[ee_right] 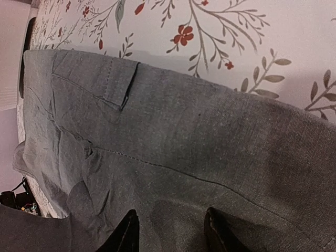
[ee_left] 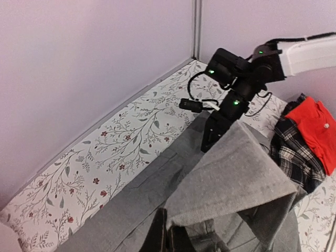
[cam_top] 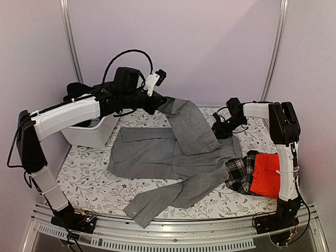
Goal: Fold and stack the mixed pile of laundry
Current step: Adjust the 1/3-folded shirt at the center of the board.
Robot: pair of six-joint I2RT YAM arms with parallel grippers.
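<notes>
A grey long-sleeved shirt [cam_top: 157,155] lies spread over the middle of the table, one sleeve trailing to the front edge. My left gripper [cam_top: 160,102] is shut on a fold of it and holds that part lifted at the back, so the cloth hangs down in a slanted flap [ee_left: 236,168]. In the left wrist view the fingers [ee_left: 160,231] pinch the folded hem. My right gripper [cam_top: 219,131] hovers low over the shirt's right back part, its jaws apart with nothing between them [ee_right: 170,226]. Plaid cloth [cam_top: 240,173] and a red shirt [cam_top: 265,176] lie at the right.
A white tub [cam_top: 92,134] stands at the back left, partly behind my left arm, with dark cloth [cam_top: 79,89] over its rim. The floral tablecloth [cam_top: 89,178] shows at the front left. Walls close the back and both sides.
</notes>
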